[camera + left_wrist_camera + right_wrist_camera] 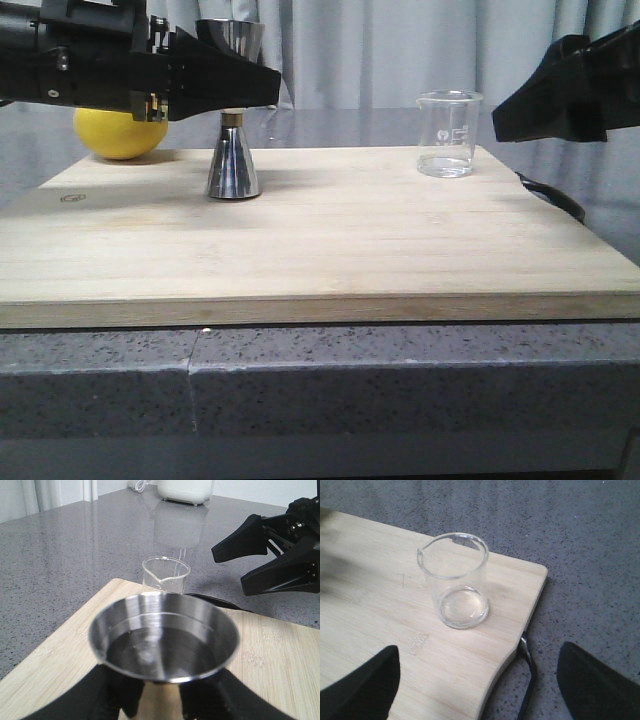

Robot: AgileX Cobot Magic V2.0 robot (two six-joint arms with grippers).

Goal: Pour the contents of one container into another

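The left gripper (235, 98) was closed around the narrow waist of the jigger (233, 160), its black fingers (112, 695) pressed to either side just below the upper cup. The jigger stood upright on the cutting board (330, 240), toward the back left; behind it, half hidden by the arm, a yellow lemon (118, 133) rested at the board's far left edge. The upper cup was shiny steel with liquid pooled in it. The right gripper (505, 112) hovered open wide — empty — just beside the beaker (448, 134) on its right, not touching it. The beaker stood upright near the board's back right corner, well apart from the jigger: clear glass, faint white markings, pour lip, looking empty in the right wrist view. A black metal handle (529, 665) curved off the board's edge onto the grey speckled surface (400, 380).
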